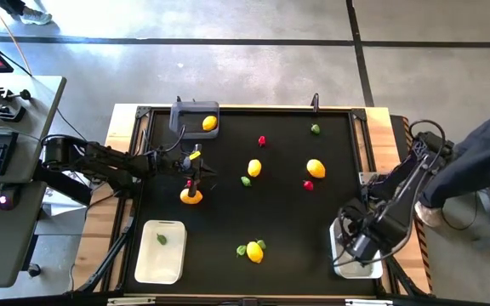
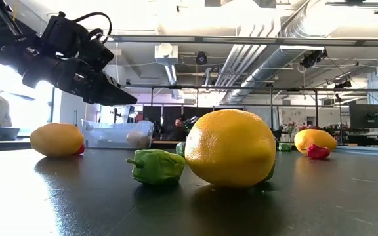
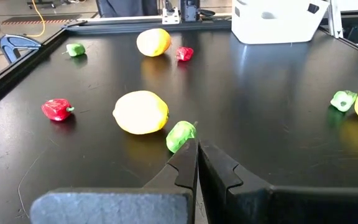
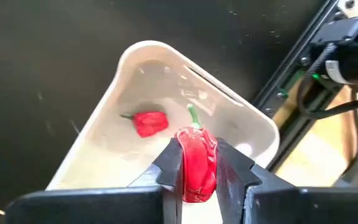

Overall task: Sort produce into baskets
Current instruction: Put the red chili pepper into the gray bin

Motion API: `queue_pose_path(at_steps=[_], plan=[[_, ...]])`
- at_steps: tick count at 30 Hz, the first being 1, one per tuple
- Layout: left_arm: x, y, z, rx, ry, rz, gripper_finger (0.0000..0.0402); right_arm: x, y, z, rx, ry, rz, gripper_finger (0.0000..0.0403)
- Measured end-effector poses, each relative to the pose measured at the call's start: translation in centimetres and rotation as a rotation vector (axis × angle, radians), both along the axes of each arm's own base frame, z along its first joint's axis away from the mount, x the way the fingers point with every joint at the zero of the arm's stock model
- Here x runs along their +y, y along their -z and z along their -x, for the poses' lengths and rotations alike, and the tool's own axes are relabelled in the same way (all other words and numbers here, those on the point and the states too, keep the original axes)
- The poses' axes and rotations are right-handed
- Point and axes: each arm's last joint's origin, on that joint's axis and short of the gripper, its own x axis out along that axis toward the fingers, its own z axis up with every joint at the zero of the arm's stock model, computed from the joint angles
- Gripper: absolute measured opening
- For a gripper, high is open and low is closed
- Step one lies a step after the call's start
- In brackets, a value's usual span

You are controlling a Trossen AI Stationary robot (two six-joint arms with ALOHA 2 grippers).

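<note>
My right gripper (image 4: 197, 155) hangs over the white bin (image 4: 135, 68) at the table's near right corner (image 1: 356, 263), shut on a red pepper-like piece (image 4: 197, 163). Another red piece (image 4: 149, 122) lies on the bin's floor. My left gripper (image 3: 197, 149) is shut and empty, raised above the table's left half (image 1: 204, 172). A green piece (image 3: 180, 135) and a lemon (image 3: 140, 112) lie on the mat just ahead of it. An orange-yellow fruit (image 1: 191, 196) lies beside it. My right gripper pinches the red piece's body (image 4: 196, 177) between its two fingers, which point down from above. The piece's green stem (image 4: 193, 115) sticks out past the fingertips. The piece is lifted clear, above the bin's inside.
A dark grey bin (image 1: 196, 115) at the far left holds a lemon (image 1: 209, 122). A white bin (image 1: 160, 251) at the near left holds a green piece (image 1: 161, 240). More lemons (image 1: 316, 168), red pieces (image 1: 308, 184) and green pieces (image 1: 315, 129) lie scattered on the black mat.
</note>
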Motion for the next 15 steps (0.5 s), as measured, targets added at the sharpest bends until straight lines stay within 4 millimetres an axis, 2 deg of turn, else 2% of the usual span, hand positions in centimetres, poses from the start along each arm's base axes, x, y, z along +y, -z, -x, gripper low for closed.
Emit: queue_pose_path(at_steps=[5,11,15], plan=[[0.0,0.0,0.0,0.0,0.0,0.0,0.0,-0.1,0.4,0.2,-0.019,-0.016,0.036,0.0045],[0.0,0.0,0.0,-0.002,0.0,0.0,0.0,-0.1,5.0,0.3,-0.023,-0.127,-0.025,0.0042],[0.0,-0.1,0.0,-0.012,0.0,-0.002,0.0,-0.3,7.1,0.6,-0.024,-0.142,-0.047,0.0042]])
